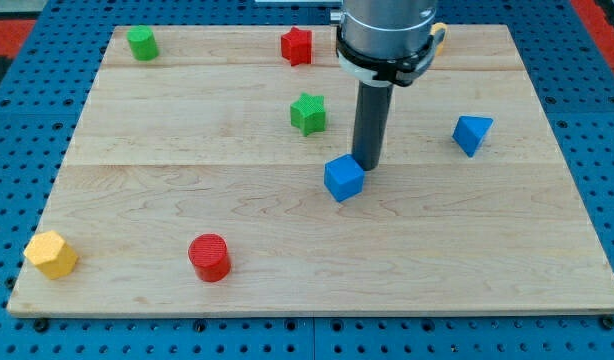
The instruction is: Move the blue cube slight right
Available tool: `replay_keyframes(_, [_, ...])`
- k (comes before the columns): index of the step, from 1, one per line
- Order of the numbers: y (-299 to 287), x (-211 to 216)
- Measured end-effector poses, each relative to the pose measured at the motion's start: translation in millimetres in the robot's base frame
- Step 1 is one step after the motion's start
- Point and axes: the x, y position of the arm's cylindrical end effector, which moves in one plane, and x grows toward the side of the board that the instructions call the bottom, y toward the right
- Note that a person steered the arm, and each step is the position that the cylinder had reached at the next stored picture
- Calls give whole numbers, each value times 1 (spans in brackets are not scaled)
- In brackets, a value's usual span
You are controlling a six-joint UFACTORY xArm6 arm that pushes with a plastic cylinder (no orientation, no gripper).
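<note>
Here the pale wooden worktop (137, 190) lies on a blue pegboard (17, 150). My tip (367, 166), a bare rod tool gripping nothing, touches the blue cube (343, 178) near the middle, at its upper right; bare wood stretches rightward below the blue triangular block (472, 133)

lab | blue pegboard bench (27, 120) | wooden board (187, 200) | robot arm (387, 35)

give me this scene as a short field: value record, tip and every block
my tip: at the blue cube's upper right edge, touching or nearly so
blue cube: board centre
blue triangular block: view's right
green star: above-left of cube
red star: top centre
green block: top left
red cylinder: bottom left
yellow block: bottom-left corner
</note>
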Motion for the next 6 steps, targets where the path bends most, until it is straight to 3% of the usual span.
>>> replay_keyframes(1, [-33,9])
replay_keyframes(2, [42,44])
replay_keyframes(3, [22,19])
replay_keyframes(4, [-50,12])
replay_keyframes(5, [-87,56])
replay_keyframes(6, [25,67])
